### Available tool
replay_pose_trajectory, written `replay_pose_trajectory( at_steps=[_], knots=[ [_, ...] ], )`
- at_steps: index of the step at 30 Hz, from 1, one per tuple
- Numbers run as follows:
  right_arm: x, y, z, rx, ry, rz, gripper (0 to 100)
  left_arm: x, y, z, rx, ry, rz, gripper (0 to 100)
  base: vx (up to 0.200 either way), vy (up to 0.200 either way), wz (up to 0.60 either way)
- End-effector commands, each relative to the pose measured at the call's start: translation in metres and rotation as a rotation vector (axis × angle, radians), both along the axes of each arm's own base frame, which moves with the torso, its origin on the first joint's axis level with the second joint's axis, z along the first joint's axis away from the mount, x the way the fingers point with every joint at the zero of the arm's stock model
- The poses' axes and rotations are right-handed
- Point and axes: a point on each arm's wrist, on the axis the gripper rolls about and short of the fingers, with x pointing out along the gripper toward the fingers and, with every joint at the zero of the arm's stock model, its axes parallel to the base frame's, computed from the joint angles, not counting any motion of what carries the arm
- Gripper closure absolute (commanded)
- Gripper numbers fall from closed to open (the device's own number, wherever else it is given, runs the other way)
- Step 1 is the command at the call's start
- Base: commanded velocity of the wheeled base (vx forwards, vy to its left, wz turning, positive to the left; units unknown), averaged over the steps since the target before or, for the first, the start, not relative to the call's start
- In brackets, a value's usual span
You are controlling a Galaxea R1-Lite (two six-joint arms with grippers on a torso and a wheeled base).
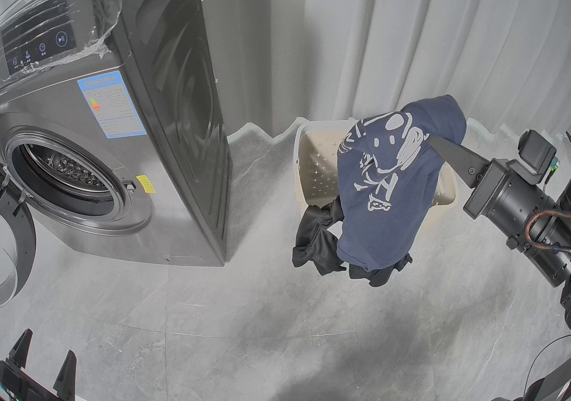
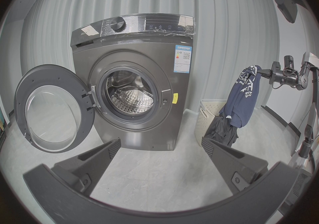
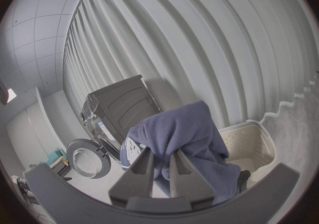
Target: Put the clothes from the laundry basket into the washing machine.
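A navy sweatshirt (image 1: 389, 182) with white print hangs above the beige laundry basket (image 1: 312, 167), and my right gripper (image 1: 440, 146) is shut on its top. In the right wrist view the sweatshirt (image 3: 186, 135) is pinched between the fingers (image 3: 143, 171) over the basket (image 3: 251, 143). A black garment (image 1: 318, 241) drapes over the basket's front rim to the floor. The grey washing machine (image 1: 113, 140) stands at the left with its drum (image 2: 133, 96) showing and its door (image 2: 53, 108) swung wide. My left gripper (image 2: 159, 148) is open and held high, facing the machine, also seen as the gripper (image 1: 41, 360).
White curtains (image 1: 386, 27) hang behind the basket and the machine. Pale marble floor (image 1: 238, 325) stretches between the machine and the basket. The open door (image 1: 15, 241) juts out at the far left.
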Motion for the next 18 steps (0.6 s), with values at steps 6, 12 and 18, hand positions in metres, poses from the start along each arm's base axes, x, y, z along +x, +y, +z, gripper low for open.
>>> replay_pose_trajectory(
  at_steps=[6, 12, 18],
  knots=[
    [0.0004, 0.0003, -0.0023, -0.005, 0.007, 0.000, 100, 0.0003, 0.0000, -0.0043, -0.001, 0.005, 0.002, 0, 0.000, 0.200, 0.00],
    [0.0003, 0.0002, -0.0033, -0.008, 0.011, -0.001, 100, 0.0003, 0.0000, -0.0043, -0.001, 0.005, 0.000, 0, 0.000, 0.033, 0.00],
    [0.0001, -0.0004, -0.0039, -0.011, 0.013, -0.003, 100, 0.0003, 0.0000, -0.0043, 0.001, 0.005, -0.001, 0, -0.067, 0.000, 0.00]
  ],
)
